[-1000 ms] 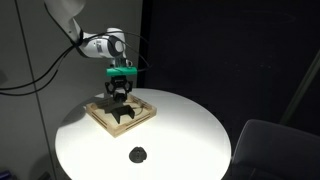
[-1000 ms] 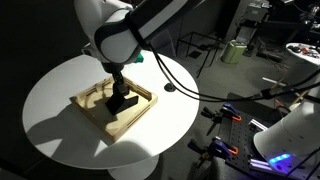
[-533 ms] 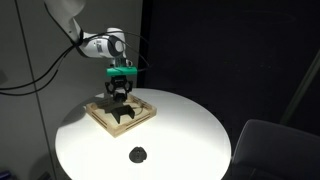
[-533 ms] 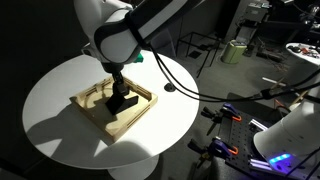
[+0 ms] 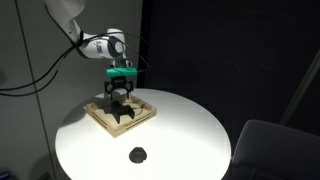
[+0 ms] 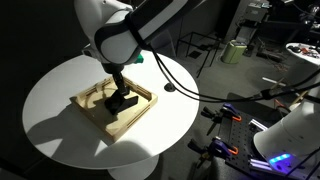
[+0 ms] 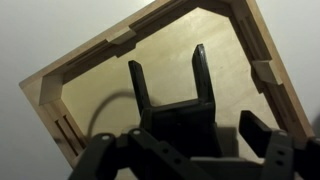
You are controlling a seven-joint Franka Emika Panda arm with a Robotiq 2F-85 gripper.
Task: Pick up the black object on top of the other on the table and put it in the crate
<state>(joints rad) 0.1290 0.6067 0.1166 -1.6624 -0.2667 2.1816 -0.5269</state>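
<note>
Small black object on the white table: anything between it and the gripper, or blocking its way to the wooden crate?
Nothing visible. The open gripper hangs over the shallow light-wood crate; only bare white table lies between it and the small black object.

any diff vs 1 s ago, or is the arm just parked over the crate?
Only the gripper changed: it opened wider. The gripper still hangs over the crate with its fingers apart, and the small black piece sits in the same spot on the table.
</note>
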